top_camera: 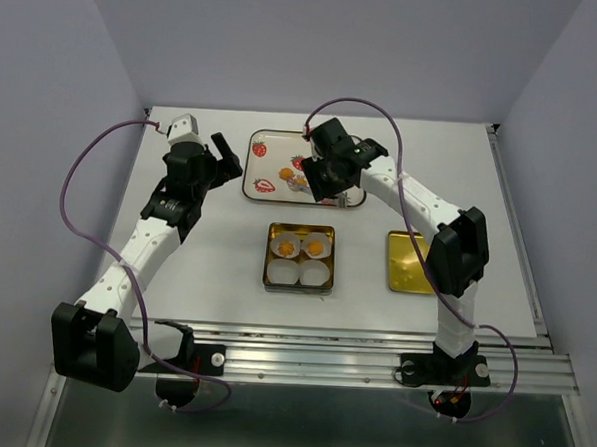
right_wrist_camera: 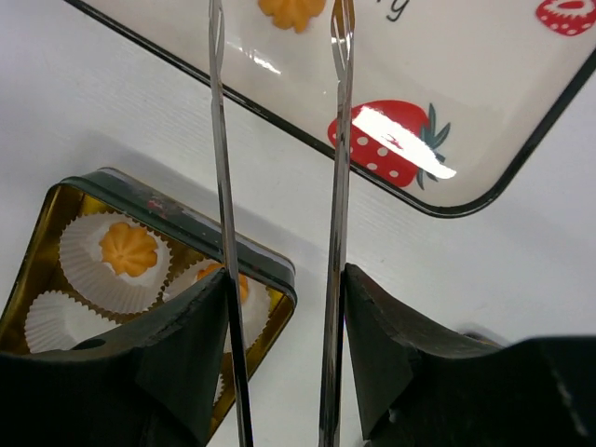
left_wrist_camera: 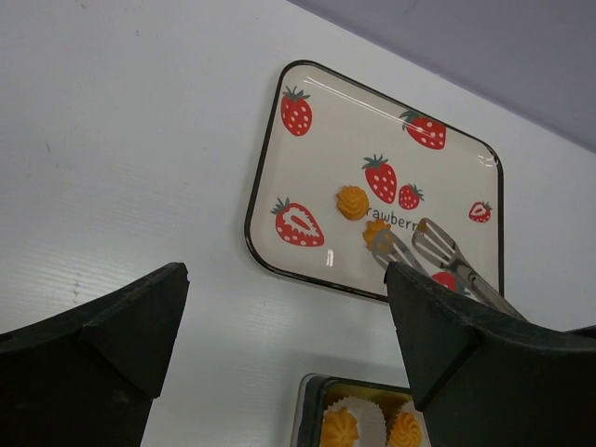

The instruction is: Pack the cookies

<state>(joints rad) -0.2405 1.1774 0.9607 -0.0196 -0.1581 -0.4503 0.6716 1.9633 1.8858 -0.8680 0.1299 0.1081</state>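
My R gripper is clamped on metal tongs, pads on the two arms. The tong tips stand apart over the strawberry tray. 2 cookies lie mid-tray. The tips sit just beside the nearer one, can't tell if touching. The other 2 cookies are in the far pair of 4 paper cups inside the gold tin. My L gripper is spread wide, holding nothing, over the table left of the tray. The tin's lid lies to the tin's right.
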